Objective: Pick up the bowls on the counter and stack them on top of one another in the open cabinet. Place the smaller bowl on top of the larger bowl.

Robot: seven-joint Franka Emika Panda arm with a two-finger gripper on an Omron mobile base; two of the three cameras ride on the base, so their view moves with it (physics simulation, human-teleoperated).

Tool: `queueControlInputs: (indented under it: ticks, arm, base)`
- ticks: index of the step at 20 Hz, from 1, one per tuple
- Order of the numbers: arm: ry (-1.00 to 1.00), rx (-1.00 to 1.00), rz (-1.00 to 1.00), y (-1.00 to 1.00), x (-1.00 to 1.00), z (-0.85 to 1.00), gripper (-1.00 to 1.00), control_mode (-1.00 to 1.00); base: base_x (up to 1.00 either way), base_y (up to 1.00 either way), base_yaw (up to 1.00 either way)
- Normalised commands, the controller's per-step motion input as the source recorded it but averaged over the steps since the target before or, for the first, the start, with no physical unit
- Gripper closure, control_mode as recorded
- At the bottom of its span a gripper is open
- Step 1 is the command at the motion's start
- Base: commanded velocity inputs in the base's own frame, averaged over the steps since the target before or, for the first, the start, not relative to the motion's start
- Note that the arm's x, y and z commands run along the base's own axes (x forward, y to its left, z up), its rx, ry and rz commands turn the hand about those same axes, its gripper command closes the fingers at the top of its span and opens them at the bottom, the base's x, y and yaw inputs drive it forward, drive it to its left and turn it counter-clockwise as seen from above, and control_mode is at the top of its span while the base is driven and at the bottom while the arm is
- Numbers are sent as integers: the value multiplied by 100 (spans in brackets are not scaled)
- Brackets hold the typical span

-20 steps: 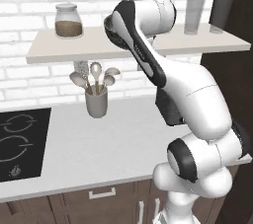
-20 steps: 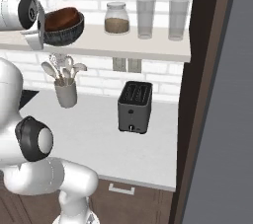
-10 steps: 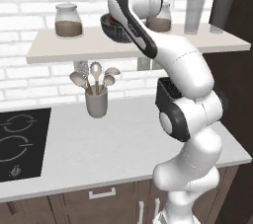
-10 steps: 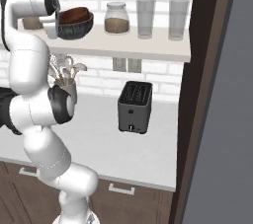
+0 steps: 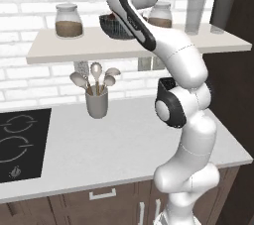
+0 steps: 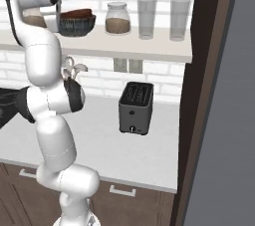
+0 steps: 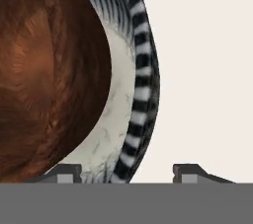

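The smaller bowl sits nested inside the larger bowl on the open cabinet. The hand view alone reveals the pale inner rim, and the fingers spread wide, one tip each side of the ribbed wall.

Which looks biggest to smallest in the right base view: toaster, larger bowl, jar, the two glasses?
1. toaster, though it stands nearer the camera, so its lead is partly perspective.
2. larger bowl, with the smaller bowl inside.
3. jar and the two glasses: too alike to rank.
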Motion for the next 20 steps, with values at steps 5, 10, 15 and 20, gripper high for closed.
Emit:
queueControlInputs:
  ticks: [5, 10, 15, 20]
  arm:
    - [-25, 1, 0, -46, -100, -83, -100, -100]
    - [-29, 1, 0, -62, -100, -100, -100, -100]
    - [-25, 0, 0, -34, -51, -93, -100, -100]
    - [-25, 0, -4, 0, 47, -30, -100, -100]
  base:
    - [0, 0, 0]
    - [0, 0, 0]
    - [0, 0, 0]
    - [0, 0, 0]
